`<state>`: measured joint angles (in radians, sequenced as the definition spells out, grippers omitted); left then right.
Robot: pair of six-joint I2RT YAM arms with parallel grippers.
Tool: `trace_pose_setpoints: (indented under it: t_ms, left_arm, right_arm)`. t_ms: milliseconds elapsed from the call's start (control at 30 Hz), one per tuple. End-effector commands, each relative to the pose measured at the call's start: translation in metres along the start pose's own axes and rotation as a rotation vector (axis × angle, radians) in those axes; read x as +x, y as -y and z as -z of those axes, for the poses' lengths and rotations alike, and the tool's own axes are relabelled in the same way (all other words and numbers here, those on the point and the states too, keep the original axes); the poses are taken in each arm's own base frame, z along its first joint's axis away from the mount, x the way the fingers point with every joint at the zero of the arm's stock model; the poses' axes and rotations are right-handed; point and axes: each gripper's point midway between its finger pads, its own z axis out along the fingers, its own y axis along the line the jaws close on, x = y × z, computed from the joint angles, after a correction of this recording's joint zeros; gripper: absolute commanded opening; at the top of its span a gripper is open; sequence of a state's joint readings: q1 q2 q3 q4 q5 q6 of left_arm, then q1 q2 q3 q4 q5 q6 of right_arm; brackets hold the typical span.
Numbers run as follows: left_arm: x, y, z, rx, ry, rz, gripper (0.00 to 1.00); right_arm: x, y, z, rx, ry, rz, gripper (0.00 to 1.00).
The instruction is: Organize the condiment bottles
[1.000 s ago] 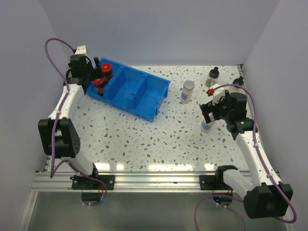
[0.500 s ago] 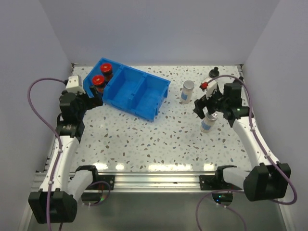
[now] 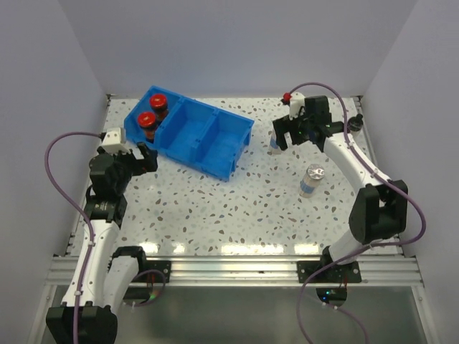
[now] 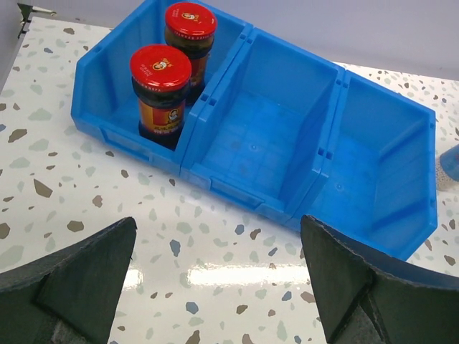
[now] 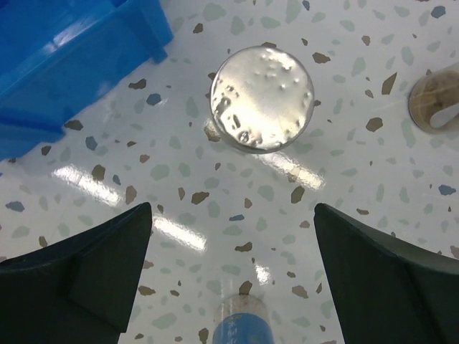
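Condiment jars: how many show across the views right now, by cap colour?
Red-capped jars: 2, both in one end compartment of the blue bin.
Silver-capped jars: 2, outside the bin.
Black-capped jars: 1 clearly in view.
Total: 5.

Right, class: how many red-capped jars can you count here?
2. Both stand in the leftmost compartment of the blue bin: the front red-capped jar, and the rear red-capped jar behind it. The right arm may hide others.

Bright blue plastic bin [image 4: 237,192]; inside, two red-capped dark jars [image 4: 161,86], red-and-yellow labels. Silver-lidded clear jar [image 3: 311,180], blue label. White table [image 4: 86,193] speckled brown, grey, blue.
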<state>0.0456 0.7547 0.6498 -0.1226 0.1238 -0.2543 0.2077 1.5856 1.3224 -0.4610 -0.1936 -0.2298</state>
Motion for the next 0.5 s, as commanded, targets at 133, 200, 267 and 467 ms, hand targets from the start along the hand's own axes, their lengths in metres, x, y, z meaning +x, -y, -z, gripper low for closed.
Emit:
trace_pose_setpoints:
  t_ms: [133,200,267,467]
  left_arm:
    - [-0.013,0.004,0.003,0.016,0.05,-0.006,1.0]
    - [-0.013,0.003,0.003,0.011,0.05,-0.005,1.0]
    - [-0.013,0.003,0.003,0.011,0.051,-0.009,1.0]
    - [-0.013,0.001,0.003,0.003,0.051,-0.01,1.0]
  right_arm:
    - [-0.03,0.026,-0.022,0.167,0.007,-0.157,0.99]
    - [-0.031,0.026,-0.032,0.152,0.001,-0.165,0.98]
    - [-0.035,0.022,-0.038,0.13,0.006,-0.181,0.99]
    - [-0.037,0.026,-0.055,0.143,0.001,-0.195,0.98]
